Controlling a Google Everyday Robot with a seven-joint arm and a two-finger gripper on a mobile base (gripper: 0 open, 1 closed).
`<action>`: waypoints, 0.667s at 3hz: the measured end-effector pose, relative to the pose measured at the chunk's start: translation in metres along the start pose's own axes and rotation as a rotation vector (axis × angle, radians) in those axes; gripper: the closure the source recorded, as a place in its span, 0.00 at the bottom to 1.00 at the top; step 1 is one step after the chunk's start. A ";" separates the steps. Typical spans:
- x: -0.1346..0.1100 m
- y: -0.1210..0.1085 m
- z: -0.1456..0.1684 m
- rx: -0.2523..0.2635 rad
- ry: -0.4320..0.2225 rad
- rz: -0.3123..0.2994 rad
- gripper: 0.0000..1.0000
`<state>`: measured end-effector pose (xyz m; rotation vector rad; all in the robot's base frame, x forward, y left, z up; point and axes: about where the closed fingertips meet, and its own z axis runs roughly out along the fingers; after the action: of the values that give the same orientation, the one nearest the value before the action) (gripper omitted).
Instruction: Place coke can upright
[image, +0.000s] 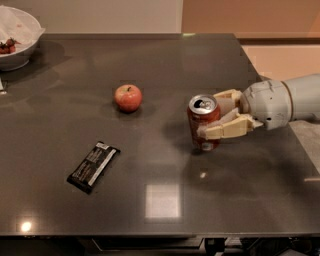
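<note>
The coke can (202, 120) is a red can with a silver top. It is held upright just above the dark table (150, 200), right of the middle. My gripper (212, 116) reaches in from the right and its cream fingers (225, 129) are closed around the can's sides. The can's base is still a little above the table top.
A red apple (128, 97) sits left of the can. A black snack bar wrapper (93, 165) lies at the front left. A white bowl (15, 37) with dark fruit stands at the back left corner. The table's right edge runs close behind my arm.
</note>
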<state>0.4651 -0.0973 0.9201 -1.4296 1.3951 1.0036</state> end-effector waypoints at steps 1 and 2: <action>0.014 0.000 -0.001 -0.011 -0.074 0.053 1.00; 0.025 0.001 -0.001 -0.022 -0.124 0.076 0.84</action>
<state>0.4655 -0.1059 0.8965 -1.3154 1.3603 1.1402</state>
